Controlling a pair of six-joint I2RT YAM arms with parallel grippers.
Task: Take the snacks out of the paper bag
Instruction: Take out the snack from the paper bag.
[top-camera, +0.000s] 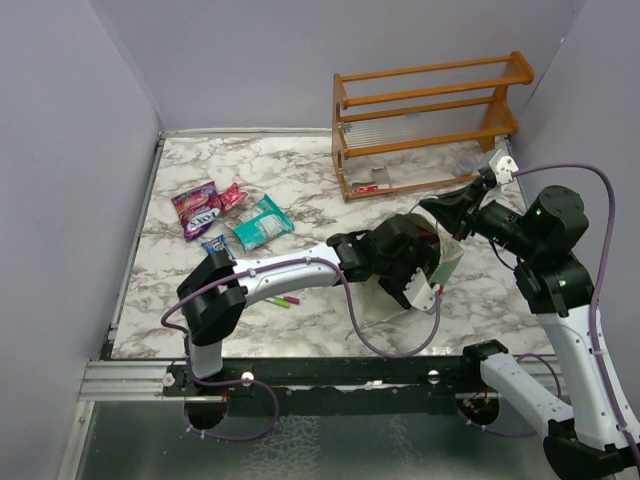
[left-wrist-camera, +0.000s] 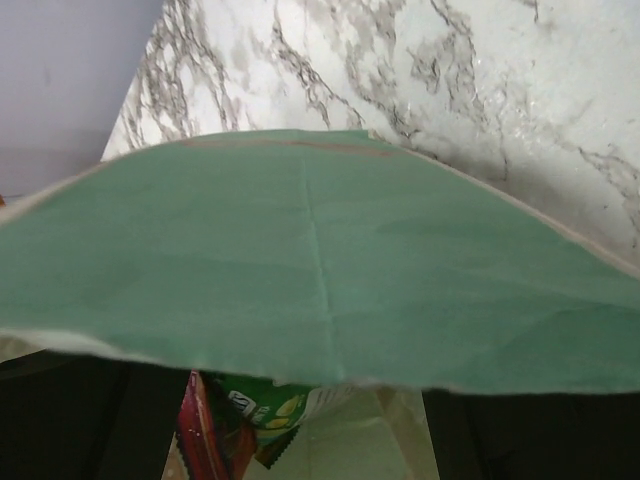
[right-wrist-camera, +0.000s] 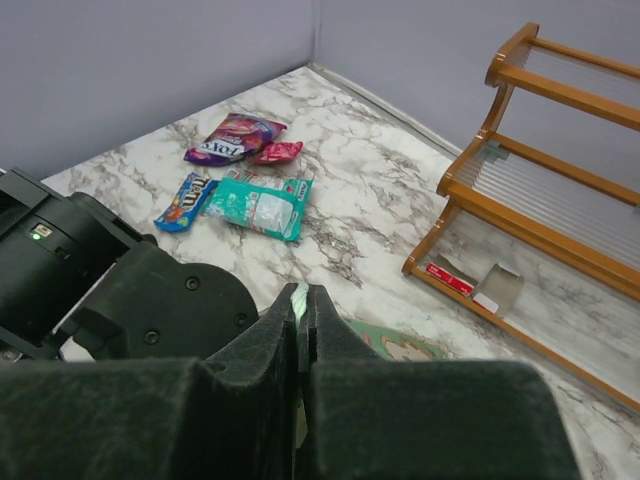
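The pale green paper bag (top-camera: 452, 262) lies at the table's centre right. My right gripper (top-camera: 447, 212) is shut on its upper rim (right-wrist-camera: 302, 300) and holds the mouth open. My left gripper (top-camera: 425, 275) reaches into the bag's mouth; its dark fingers (left-wrist-camera: 60, 420) stand wide apart, open, under the green bag wall (left-wrist-camera: 320, 260). Between them, inside the bag, lie a yellow-green packet (left-wrist-camera: 262, 405) and a red packet (left-wrist-camera: 205, 435). On the table at the left lie a purple packet (top-camera: 195, 207), a pink one (top-camera: 232, 195), a teal one (top-camera: 262, 222) and a blue one (top-camera: 215, 245).
The orange wooden rack (top-camera: 430, 125) stands at the back right with a small red-and-white item (top-camera: 367, 187) on its lowest shelf. Green and purple marker pens (top-camera: 285, 300) lie near the left arm. Grey walls close in the left and back sides.
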